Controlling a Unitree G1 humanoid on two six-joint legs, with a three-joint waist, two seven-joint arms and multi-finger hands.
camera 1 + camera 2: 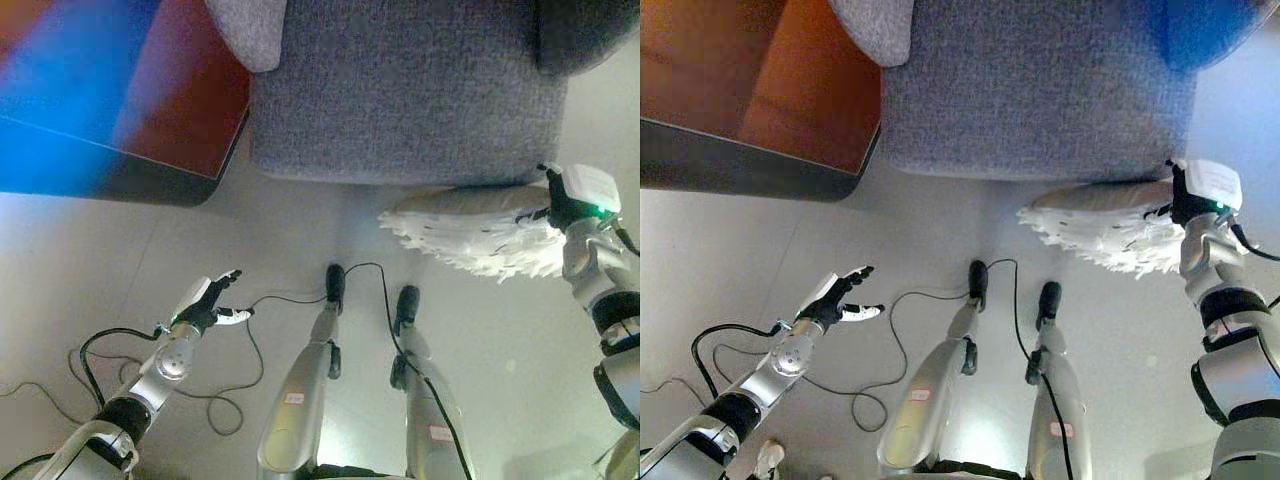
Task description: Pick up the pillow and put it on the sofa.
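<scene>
Reaching for white fluffy pillow [470,235] at its edge with open right hand [560,205], pillow against grey sofa [400,90] front, left hand [208,305] open over floor [120,260], holding nothing.

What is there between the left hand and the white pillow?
The robot's legs and a cable on the floor lie between the open left hand and the white pillow, which the right hand reaches for beside the sofa; both views show it.

Head stereo pair, downward, shared floor [300,240]
</scene>
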